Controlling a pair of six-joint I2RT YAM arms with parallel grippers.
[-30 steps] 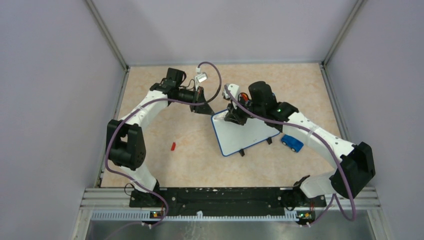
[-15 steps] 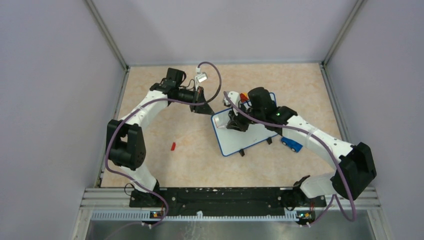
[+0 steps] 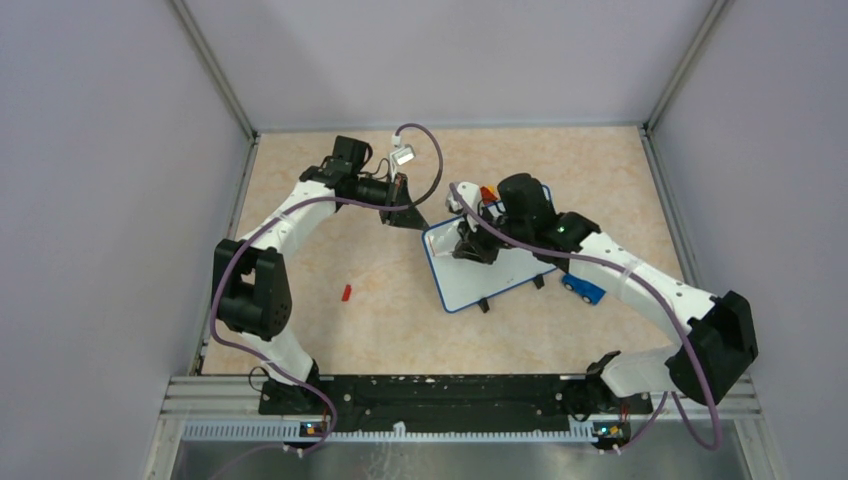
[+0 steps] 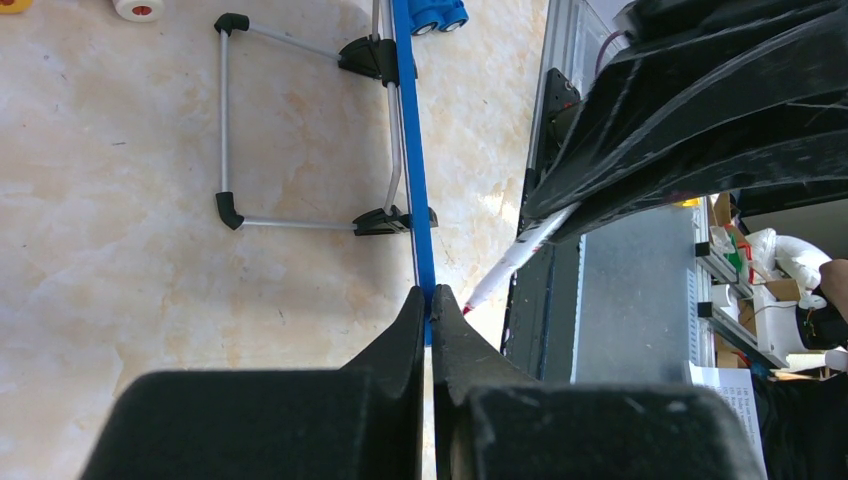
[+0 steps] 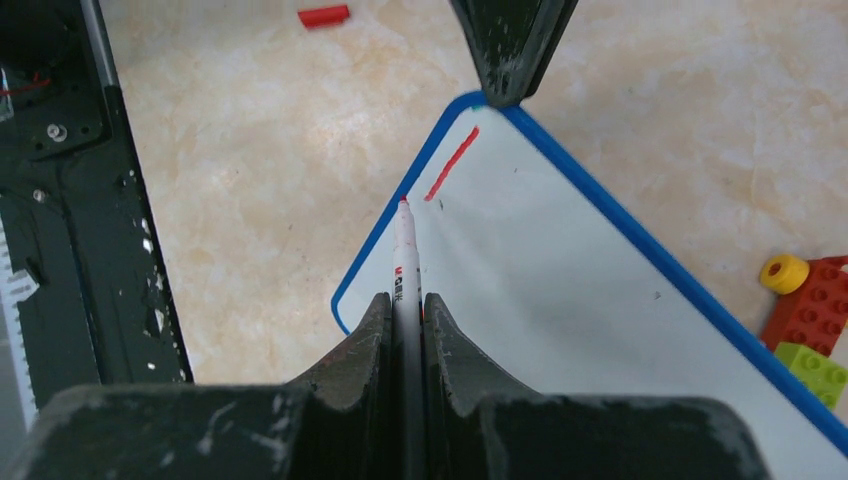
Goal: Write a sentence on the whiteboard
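Risk first: my right gripper is pinching the red marker with its tip right at the whiteboard rim, so an outward stroke could run off the edge. Pressing hard could rock the board on its wire legs or slip it from my left gripper, pressed together on the blue corner. One red stroke lies just beside the tip; can't tell if the tip touches.
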